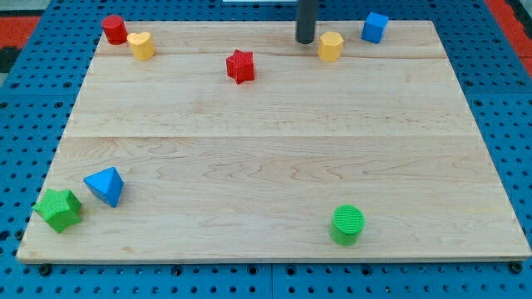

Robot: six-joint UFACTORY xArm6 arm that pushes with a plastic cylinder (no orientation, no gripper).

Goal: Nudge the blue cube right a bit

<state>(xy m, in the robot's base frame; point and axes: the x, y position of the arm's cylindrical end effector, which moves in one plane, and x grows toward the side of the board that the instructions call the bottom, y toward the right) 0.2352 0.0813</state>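
The blue cube (375,26) sits near the board's top edge, toward the view's right. My tip (306,41) is at the end of the dark rod coming down from the view's top. It rests on the board well to the left of the blue cube. A yellow hexagonal block (331,46) stands between my tip and the blue cube, just right of the tip.
A red star block (240,66) lies left of my tip. A red cylinder (114,29) and a yellow block (141,45) sit at the top left. A blue pyramid-like block (105,184) and a green star (58,208) are at the bottom left. A green cylinder (347,224) is at the bottom right.
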